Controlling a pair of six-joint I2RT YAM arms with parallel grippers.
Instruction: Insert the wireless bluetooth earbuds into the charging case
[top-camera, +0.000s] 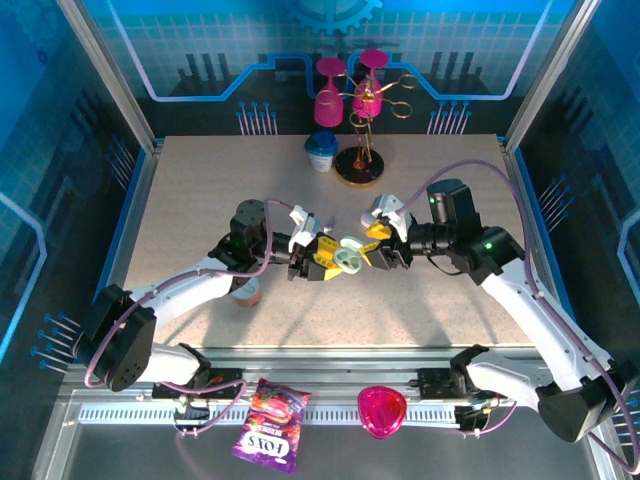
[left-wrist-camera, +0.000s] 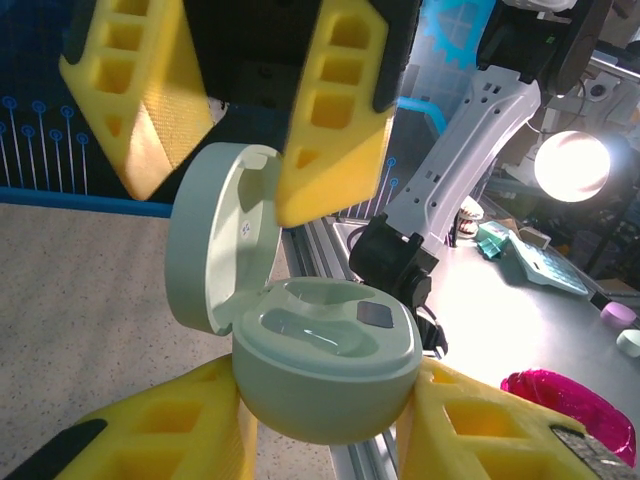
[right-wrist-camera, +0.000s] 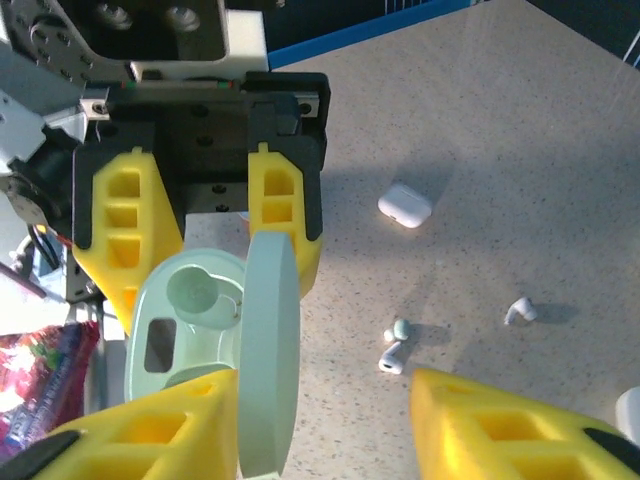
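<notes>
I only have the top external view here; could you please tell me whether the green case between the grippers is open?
Observer: Yes. The left wrist view shows the charging case with its lid standing open.
Operator: Thank you. Are any earbuds loose?
Observer: The right wrist view shows a white earbud and a second earbud lying apart on the table.
Operator: Is anything else near them?
Observer: A small white case, closed, lies higher up in that picture.

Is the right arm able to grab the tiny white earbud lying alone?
Probably not yet: its jaws straddle the lid of the pale green round plastic charging case; the tiny white plastic earbud lies unblocked beyond.
</notes>
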